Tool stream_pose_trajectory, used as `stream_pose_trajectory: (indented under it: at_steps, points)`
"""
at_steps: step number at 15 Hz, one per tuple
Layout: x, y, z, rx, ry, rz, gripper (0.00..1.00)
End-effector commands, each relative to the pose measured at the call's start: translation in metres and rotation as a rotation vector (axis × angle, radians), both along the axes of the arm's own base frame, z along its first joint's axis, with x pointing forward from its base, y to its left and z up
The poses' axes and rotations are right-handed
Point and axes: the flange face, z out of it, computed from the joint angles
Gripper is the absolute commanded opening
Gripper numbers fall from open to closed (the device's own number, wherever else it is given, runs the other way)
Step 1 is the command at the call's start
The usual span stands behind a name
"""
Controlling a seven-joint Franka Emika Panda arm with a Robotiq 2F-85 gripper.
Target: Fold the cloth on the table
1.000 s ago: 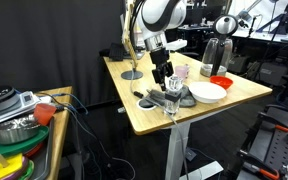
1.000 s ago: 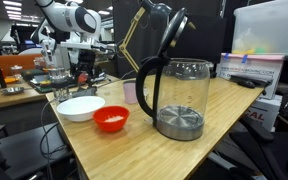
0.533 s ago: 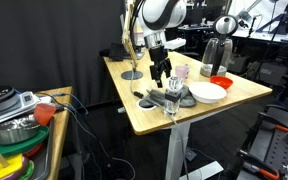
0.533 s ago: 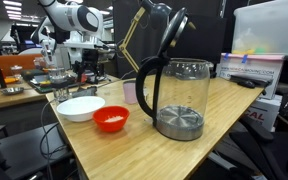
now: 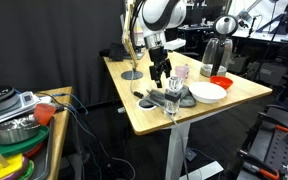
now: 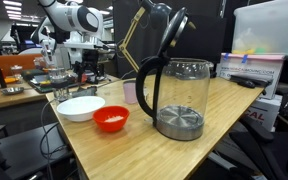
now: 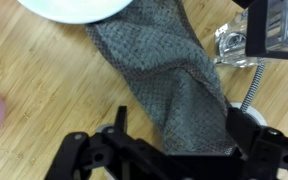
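My gripper (image 7: 182, 132) hangs with jaws spread over the grey cloth (image 7: 169, 85), which lies rumpled on the wooden bench (image 7: 44, 90), its far end meeting the white bowl (image 7: 74, 10).

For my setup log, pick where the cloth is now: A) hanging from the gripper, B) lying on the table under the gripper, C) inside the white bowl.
B: the wrist view shows the cloth lying on the table with the gripper open above it.

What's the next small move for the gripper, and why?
Probably lower the gripper and pinch the nearest end of the cloth. It hangs open just above the cloth, which lies spread out on the table, its far end by the white bowl.
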Motion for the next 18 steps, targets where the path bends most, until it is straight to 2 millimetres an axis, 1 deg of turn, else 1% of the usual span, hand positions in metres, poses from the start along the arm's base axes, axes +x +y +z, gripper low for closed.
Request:
stream_pose_trajectory:
  at_steps: [1,6,14,18]
  points:
    - [0.008,0.001,-0.003,0.007,-0.028,-0.011,1.0]
    - [0.015,0.004,-0.011,0.007,-0.088,-0.011,1.0]
    - [0.015,0.012,-0.023,-0.006,-0.089,0.009,1.0]
    - [0.018,0.01,-0.03,-0.025,-0.089,0.022,0.99]
